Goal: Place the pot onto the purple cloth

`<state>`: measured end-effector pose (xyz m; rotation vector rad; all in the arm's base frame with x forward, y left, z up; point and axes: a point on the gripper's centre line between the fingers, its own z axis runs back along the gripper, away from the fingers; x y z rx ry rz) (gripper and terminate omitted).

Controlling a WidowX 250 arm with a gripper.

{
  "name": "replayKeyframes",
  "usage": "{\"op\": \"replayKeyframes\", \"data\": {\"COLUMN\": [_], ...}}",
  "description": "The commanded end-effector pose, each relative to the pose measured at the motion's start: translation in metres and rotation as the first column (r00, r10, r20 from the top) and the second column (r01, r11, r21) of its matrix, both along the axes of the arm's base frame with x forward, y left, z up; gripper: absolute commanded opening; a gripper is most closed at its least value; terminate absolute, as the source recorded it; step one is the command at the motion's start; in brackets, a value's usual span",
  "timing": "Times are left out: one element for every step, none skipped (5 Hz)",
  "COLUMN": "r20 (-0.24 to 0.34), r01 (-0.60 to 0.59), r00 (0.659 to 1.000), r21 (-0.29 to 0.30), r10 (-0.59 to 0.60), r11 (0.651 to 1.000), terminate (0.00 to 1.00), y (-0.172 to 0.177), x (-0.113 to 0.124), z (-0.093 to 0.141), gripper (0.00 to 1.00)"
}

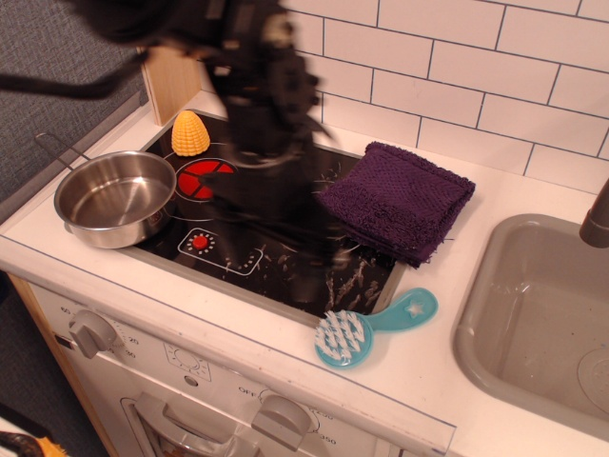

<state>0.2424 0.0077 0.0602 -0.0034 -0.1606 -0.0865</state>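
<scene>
The shiny steel pot (114, 197) sits at the left edge of the toy stove (285, 271), partly over the white counter, with its wire handle pointing back left. The dark purple cloth (400, 200) lies flat at the stove's right rear and is fully visible. My gripper (276, 224) hangs over the middle of the stove, between pot and cloth, heavily motion-blurred. Its dark fingers smear wide apart and hold nothing. It touches neither the pot nor the cloth.
A yellow toy corn (189, 133) stands at the stove's back left, behind the pot. A teal dish brush (366, 328) lies on the front counter. A grey sink (542, 314) with a faucet (598, 219) is at the right. A tiled wall runs behind.
</scene>
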Motion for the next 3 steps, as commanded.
{"op": "replayKeyframes", "data": {"r20": [0.001, -0.008, -0.023], "r01": [0.103, 0.079, 0.072], "r00": [0.995, 0.997, 0.997], "r21": [0.035, 0.035, 0.047], "r10": [-0.103, -0.078, -0.071], "r11": [0.994, 0.996, 0.996], "terminate": [0.00, 0.00, 0.00], "y": [0.064, 0.098, 0.114], "x": [-0.004, 0.010, 0.022], "z": [0.006, 0.001, -0.002], "gripper": [1.00, 1.00, 1.00]}}
